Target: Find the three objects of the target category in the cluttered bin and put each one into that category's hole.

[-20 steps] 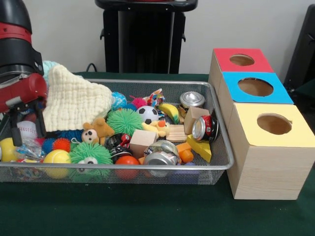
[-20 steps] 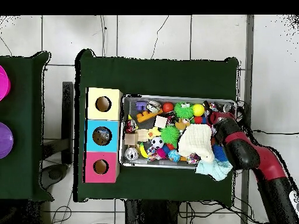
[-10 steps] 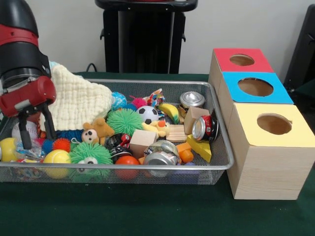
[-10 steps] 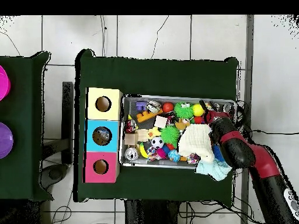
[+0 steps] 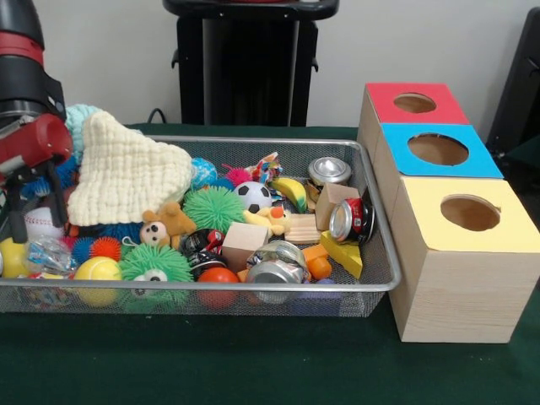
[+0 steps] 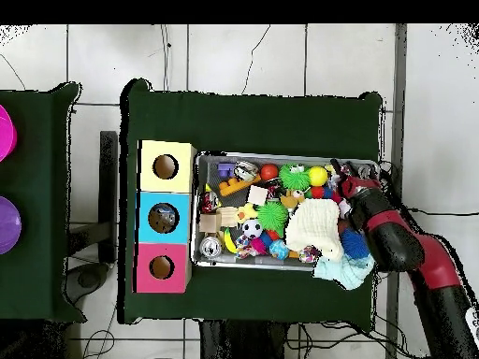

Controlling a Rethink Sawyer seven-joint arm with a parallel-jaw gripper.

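A wire mesh bin [image 5: 381, 221] holds a jumble of toys, cans and blocks. My gripper [image 5: 38, 211] hangs open over the bin's left end, its fingers [image 5: 15, 215] straddling a white baseball [image 5: 42, 224] without holding it. In the overhead view the gripper [image 6: 348, 183] is at the bin's right end [image 6: 378, 166]. A cream knitted cloth [image 5: 126, 173] lies just beside it. Cans include a silver one [image 5: 329, 171], a red one [image 5: 353, 219] and a crushed one [image 5: 274, 262]. Wooden blocks [image 5: 245, 241] and a soccer ball [image 5: 253, 196] sit mid-bin.
Three wooden boxes with holes stand beside the bin: red [image 5: 415, 103], blue [image 5: 439, 149] and yellow [image 5: 469, 213]; overhead they are yellow [image 6: 166, 166], blue [image 6: 163, 218] and red [image 6: 161, 267]. A teal cloth [image 6: 344, 271] hangs over the bin's rim.
My gripper first swung a little toward the cream cloth, then drew back toward the bin's end and rose slightly. It stayed open and the objects did not move.
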